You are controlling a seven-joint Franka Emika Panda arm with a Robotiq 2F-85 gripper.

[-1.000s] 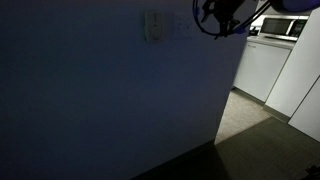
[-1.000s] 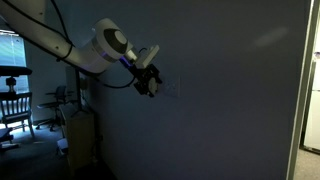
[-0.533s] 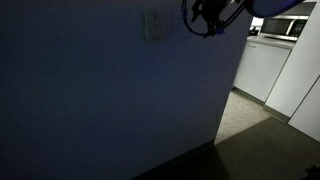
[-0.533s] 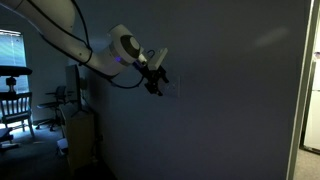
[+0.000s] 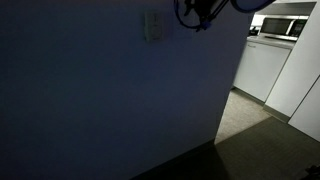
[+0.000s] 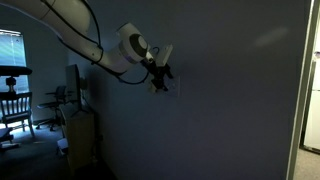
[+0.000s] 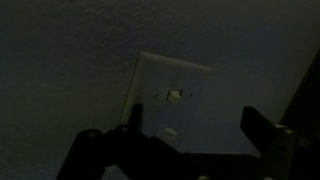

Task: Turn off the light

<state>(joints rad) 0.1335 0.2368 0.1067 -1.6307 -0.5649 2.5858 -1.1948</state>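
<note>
The light switch plate (image 7: 170,92) sat on the dark wall (image 5: 90,90). In the wrist view it filled the middle of the picture, with its small toggle (image 7: 176,96) just right of the plate's centre. The gripper (image 7: 198,128) faced the plate at an angle. One finger (image 7: 135,120) lay over the plate's lower left edge and the second finger (image 7: 262,130) stood well off to the right of the plate, over bare wall.

The jaws were spread wide and held nothing. The picture was too dim to tell whether either fingertip touched the plate or the wall.

In an exterior view the gripper (image 5: 195,14) hung near the top of the frame, just right of the plate (image 5: 153,26). In an exterior view the arm (image 6: 90,35) reached in from the upper left and the gripper (image 6: 161,78) was close against the wall beside the faint plate (image 6: 174,86).

White cabinets (image 5: 262,65) and a microwave (image 5: 285,27) stood far to the right past the wall's corner. A chair (image 6: 10,105) stood at the left.
</note>
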